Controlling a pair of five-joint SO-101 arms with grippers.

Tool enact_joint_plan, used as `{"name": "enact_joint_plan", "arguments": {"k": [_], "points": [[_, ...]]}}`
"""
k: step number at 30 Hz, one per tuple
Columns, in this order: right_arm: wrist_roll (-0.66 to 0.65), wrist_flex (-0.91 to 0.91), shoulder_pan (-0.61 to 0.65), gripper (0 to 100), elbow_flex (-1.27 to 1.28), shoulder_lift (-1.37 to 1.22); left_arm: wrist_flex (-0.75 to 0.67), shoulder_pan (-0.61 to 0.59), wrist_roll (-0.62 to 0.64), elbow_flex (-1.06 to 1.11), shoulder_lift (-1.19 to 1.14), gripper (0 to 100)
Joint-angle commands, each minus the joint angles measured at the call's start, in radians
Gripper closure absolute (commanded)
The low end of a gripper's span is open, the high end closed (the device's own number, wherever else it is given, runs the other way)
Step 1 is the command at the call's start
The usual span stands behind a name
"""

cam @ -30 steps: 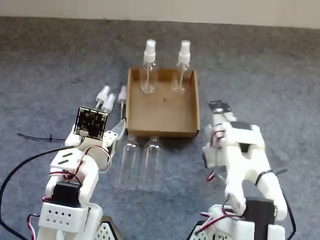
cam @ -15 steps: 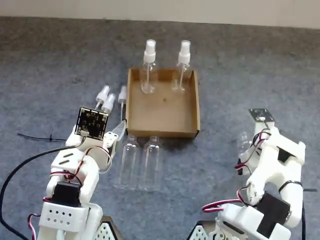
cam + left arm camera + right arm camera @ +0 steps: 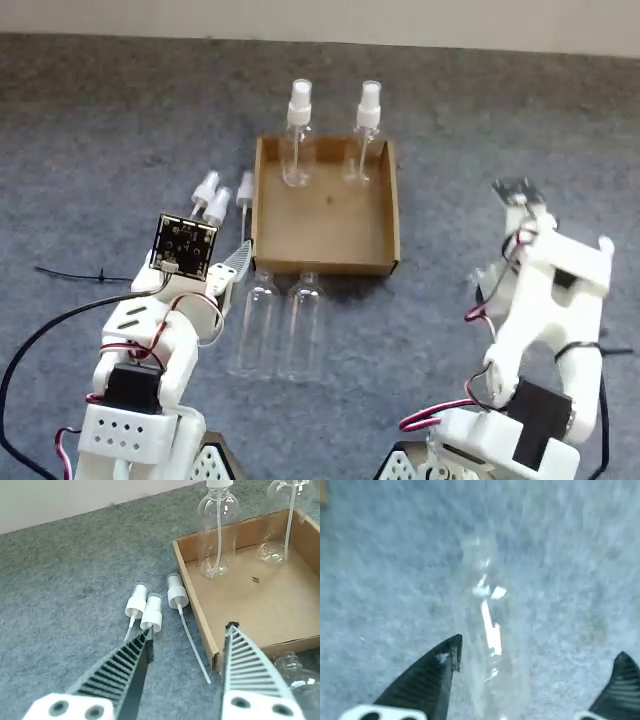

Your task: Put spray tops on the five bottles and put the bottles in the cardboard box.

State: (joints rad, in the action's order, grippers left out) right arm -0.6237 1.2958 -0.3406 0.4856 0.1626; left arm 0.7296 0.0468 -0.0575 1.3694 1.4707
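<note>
Spread wide: left gripper (image 3: 188, 632) by cardboard box's (image 3: 325, 264) left wall, right gripper (image 3: 538, 649) over lone bottle (image 3: 487, 625). Three spray tops (image 3: 215, 195) loose; four other bottles (image 3: 258, 320).

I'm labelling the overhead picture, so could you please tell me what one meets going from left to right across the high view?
Black cable tie → three loose spray tops → cardboard box → right arm.
</note>
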Motion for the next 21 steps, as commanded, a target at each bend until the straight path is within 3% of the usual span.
{"name": "enact_joint_plan", "arguments": {"k": [1, 12, 21], "points": [[0.034, 0.025, 0.11, 61.9, -0.15, -0.001, -0.02, -0.015, -0.005, -0.01, 0.01, 79], [0.032, 0.125, 0.137, 62.0, -0.163, -0.249, -0.021, -0.015, -0.005, -0.008, 0.01, 79], [0.038, 0.147, 0.136, 62.0, -0.166, -0.084, -0.021, -0.01, -0.005, -0.007, 0.01, 79]]}}
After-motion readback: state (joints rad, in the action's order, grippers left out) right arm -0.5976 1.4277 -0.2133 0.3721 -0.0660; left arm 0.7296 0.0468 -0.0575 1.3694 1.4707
